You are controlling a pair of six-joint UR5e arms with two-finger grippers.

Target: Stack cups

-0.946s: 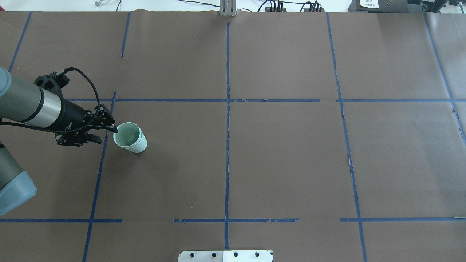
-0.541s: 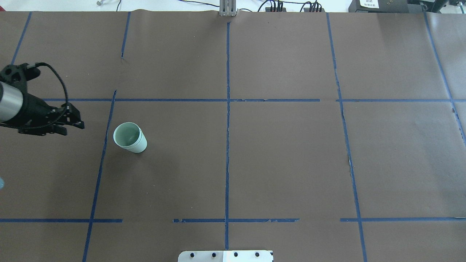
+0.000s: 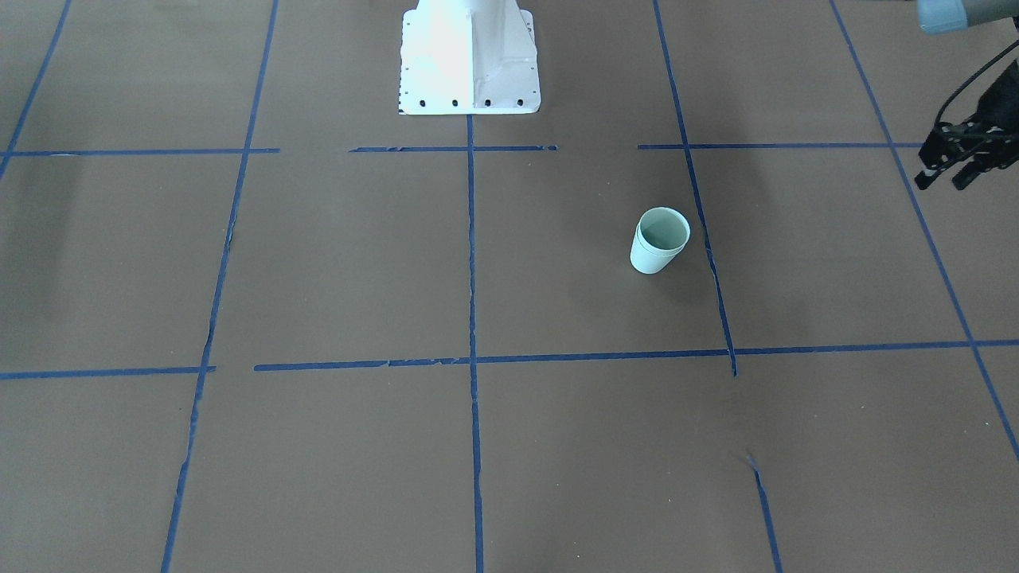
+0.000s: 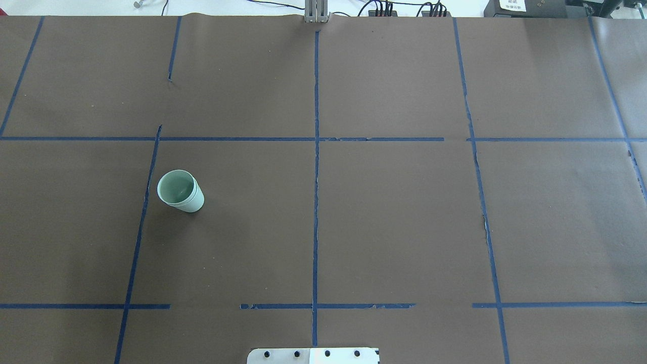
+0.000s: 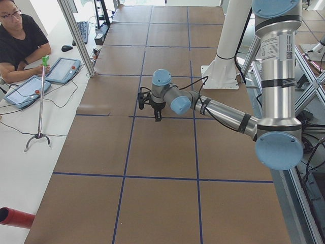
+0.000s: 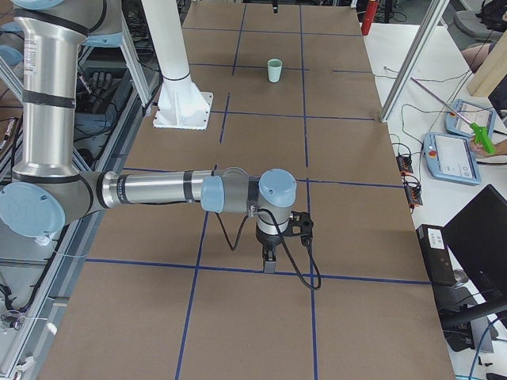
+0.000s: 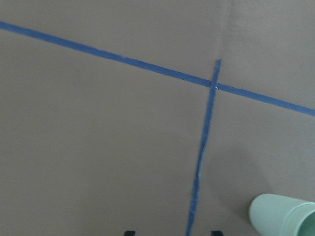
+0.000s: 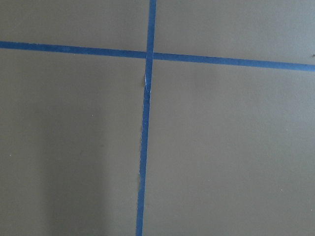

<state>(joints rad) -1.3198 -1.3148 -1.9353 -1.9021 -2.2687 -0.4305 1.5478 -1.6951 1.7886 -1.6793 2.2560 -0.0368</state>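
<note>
Cups [image 4: 180,190] are seen nested upright on the brown paper [image 4: 404,227], just beside a blue tape line [image 4: 143,217]. The left gripper [image 3: 942,180] is held well apart from them, jaws parted, nothing gripped. The right gripper is open.

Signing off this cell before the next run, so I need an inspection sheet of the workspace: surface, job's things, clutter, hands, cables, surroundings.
Surface: brown paper cover with blue tape grid, tape frayed in places.
Job's things: cups upright, standing as one; a line under the rim suggests one is nested in the other.
Clutter: nothing seen.
Hands: left hand open, empty, clear of the cups; right hand over a tape line, open.
Cables: black cable loops at the left wrist.
Surroundings: operator seated with tablets alongside.
</note>
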